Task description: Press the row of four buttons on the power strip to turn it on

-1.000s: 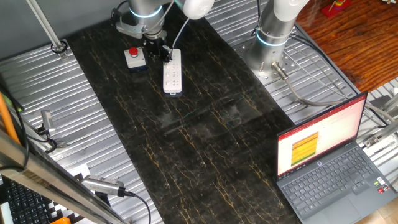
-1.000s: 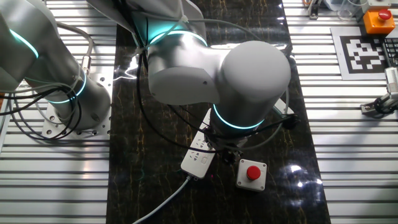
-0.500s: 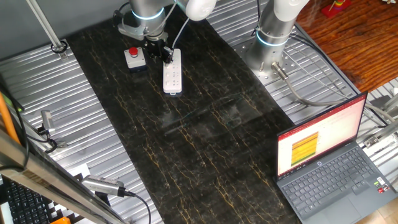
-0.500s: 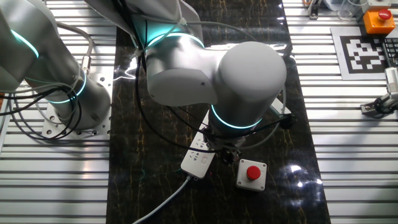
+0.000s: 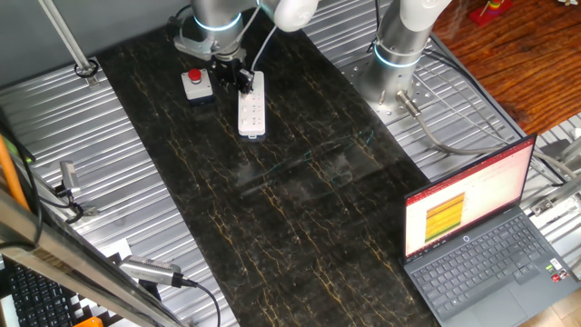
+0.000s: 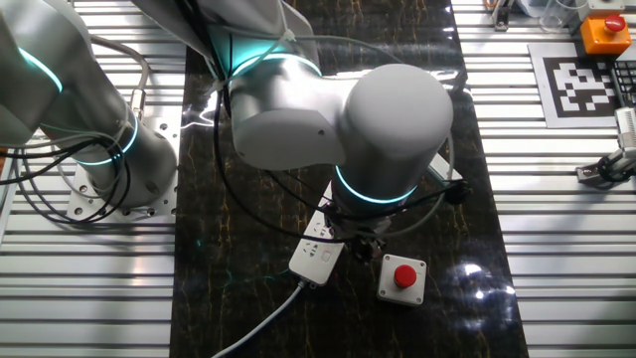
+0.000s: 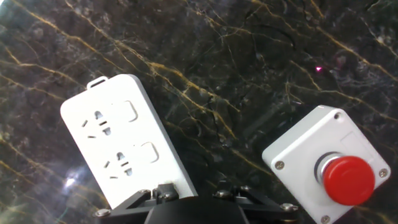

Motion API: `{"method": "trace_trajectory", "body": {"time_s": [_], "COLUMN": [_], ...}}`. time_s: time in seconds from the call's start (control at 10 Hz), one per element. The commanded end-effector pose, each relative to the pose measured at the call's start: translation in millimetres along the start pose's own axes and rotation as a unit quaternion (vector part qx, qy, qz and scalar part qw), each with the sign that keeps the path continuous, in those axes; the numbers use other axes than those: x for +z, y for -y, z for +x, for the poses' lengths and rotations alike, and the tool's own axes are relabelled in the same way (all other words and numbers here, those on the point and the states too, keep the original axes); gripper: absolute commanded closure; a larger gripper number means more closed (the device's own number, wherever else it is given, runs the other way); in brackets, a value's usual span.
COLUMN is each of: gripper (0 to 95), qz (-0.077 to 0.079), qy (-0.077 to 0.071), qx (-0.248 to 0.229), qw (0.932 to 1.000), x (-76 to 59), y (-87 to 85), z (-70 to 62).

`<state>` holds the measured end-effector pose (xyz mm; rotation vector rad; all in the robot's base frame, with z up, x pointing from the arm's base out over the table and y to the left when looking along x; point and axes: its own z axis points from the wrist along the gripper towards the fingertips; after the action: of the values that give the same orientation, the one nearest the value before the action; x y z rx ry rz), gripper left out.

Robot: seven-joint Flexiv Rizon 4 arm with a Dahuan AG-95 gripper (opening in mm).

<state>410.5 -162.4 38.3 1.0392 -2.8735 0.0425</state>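
The white power strip [image 5: 251, 106] lies on the dark marble mat, with its cable leaving at the far end. In the hand view the power strip [image 7: 121, 155] shows two sockets, each with a pale rectangular button [image 7: 130, 111] beside it. The other buttons are hidden under the hand. My gripper [image 5: 238, 78] hangs low over the strip's far end, on the side toward the red button box. In the hand view the gripper [image 7: 194, 194] is only a dark mass at the bottom edge, and its left part overlaps the strip's edge. One fixed view shows the fingertips.
A grey box with a big red round button [image 7: 345, 177] sits just beside the strip [image 5: 195, 84]. The arm's large elbow [image 6: 397, 129] hides most of the strip in the other fixed view. An open laptop [image 5: 481, 236] stands at the near right.
The arm has shifted very slightly over the strip's far end. The strip and the red button box have not moved.
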Motion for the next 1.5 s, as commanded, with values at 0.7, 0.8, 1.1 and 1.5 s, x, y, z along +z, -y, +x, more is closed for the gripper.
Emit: {"method": "trace_trajectory", "body": {"time_s": [0.7,0.8,1.1,1.5], "gripper": [57.0,57.0,57.0,57.0], "qz": [0.001,-0.001,0.001,0.001], "qy": [0.004,0.005,0.004,0.004], "qx": [0.022,0.023,0.026,0.026], "qw": [0.9997,0.9997,0.9997,0.9997], "x": [-12.3,-13.0,-9.3,-1.4], "y": [-15.5,-14.4,-15.9,-18.0], "z": [-28.0,-30.1,-33.4,-34.7]}}
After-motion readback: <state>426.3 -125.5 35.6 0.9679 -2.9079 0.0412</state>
